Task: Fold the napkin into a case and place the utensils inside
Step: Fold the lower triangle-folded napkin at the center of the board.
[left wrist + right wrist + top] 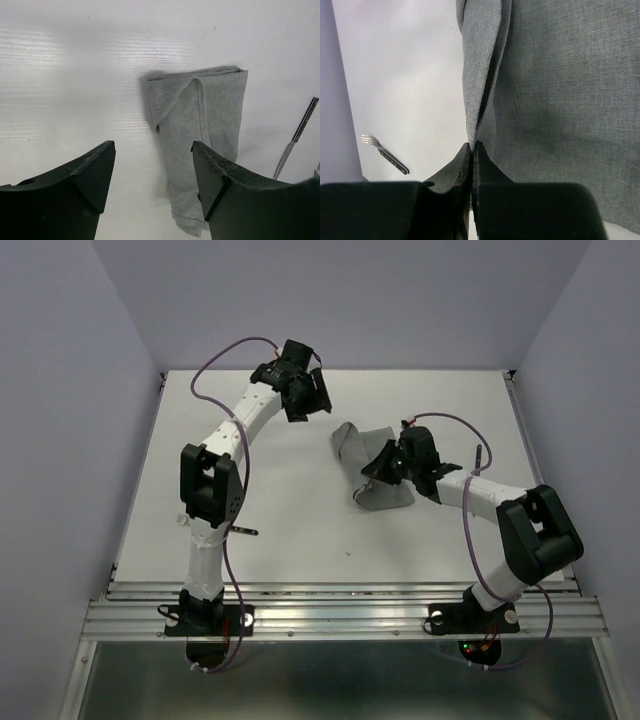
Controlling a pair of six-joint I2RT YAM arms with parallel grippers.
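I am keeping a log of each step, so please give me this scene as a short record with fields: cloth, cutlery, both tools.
napkin: folded to a narrow oblong, lying on the table
left tool: open, above the table, holding nothing
right tool: shut on a fold edge of the napkin
knife: on the table beside the napkin, not touching it
fork: on the table, apart from the napkin
inside napkin: nothing seen

Right gripper (471, 148), black fingers pressed together, pinches raised fold edge of plain grey cloth napkin (560, 100). Dark-handled silver fork (384, 154) lies apart, left, on white table (405, 75).
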